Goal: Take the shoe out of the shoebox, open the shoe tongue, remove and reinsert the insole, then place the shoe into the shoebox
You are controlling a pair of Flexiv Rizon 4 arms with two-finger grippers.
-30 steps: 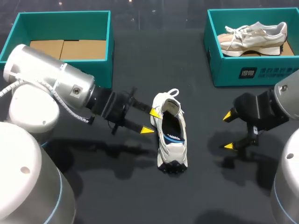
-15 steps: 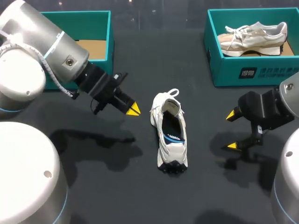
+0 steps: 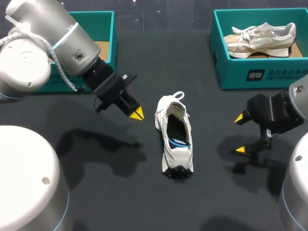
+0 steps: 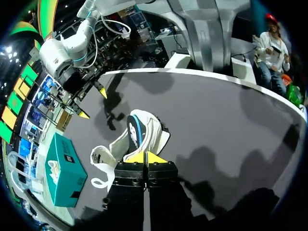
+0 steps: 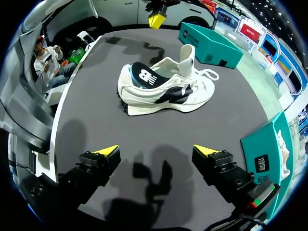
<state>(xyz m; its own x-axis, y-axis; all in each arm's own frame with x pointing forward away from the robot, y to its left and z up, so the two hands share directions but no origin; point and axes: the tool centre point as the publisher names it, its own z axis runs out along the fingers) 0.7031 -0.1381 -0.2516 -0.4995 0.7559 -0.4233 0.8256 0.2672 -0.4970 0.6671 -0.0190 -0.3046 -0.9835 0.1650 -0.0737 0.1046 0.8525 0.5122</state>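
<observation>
A white shoe (image 3: pixel 175 139) lies on the dark table, toe toward the far side, tongue pulled open and a dark insole with blue print showing inside. My left gripper (image 3: pixel 137 113) hangs shut and empty a little to the left of the tongue, clear of the shoe. In the left wrist view the shut tips (image 4: pixel 146 158) point at the shoe (image 4: pixel 132 139) just ahead. My right gripper (image 3: pixel 239 134) stands wide open to the right of the shoe; in its own view the shoe (image 5: pixel 163 91) lies well ahead of the open gripper (image 5: pixel 156 150). A teal shoebox (image 3: pixel 113 43) with only cardboard inside stands at the back left.
A second teal shoebox (image 3: pixel 260 74) at the back right holds a beige shoe (image 3: pixel 262 37). Both boxes stand along the far edge. Bare dark table surrounds the white shoe on every side.
My left gripper, open at the shoe's tongue a second ago, has shut and drawn back to the left and away from the shoe. The right arm has barely moved.
</observation>
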